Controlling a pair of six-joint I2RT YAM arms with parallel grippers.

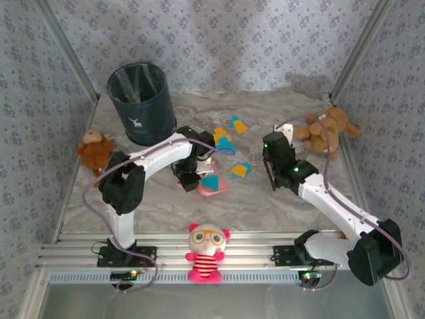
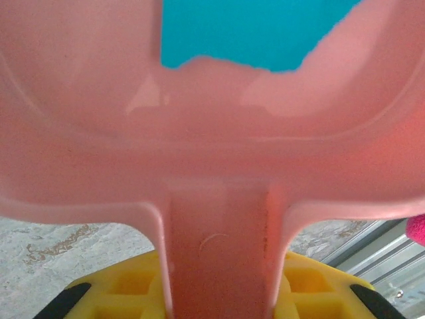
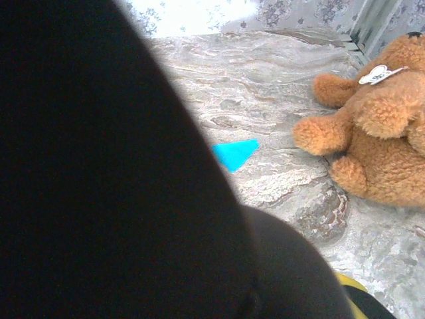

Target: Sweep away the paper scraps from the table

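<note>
Left hand (image 2: 219, 289) gripping dustpan (image 2: 212, 159) handle, keeping pan low on worktop (image 1: 265, 212) for catching scraps (image 1: 224, 139) — one teal piece (image 2: 252, 33) sitting inside, the rest lying just beyond. Right hand (image 1: 273, 156) clenched — contents unclear.

Dustpan (image 2: 212, 153): its sides run off both edges of my left wrist view; from above, my left gripper (image 1: 159, 156) covers part of its handle.
Teal scrap (image 2: 259, 30): cut off by the top edge; I can't tell its full shape.
Black mass (image 3: 99, 173): blurred and blocking the left of my right wrist view; I can't identify it.
Brown bear (image 3: 378, 133): cut off at the right edge.
Right gripper (image 1: 271, 174): from above, its fingertips are hidden under its wrist.
</note>
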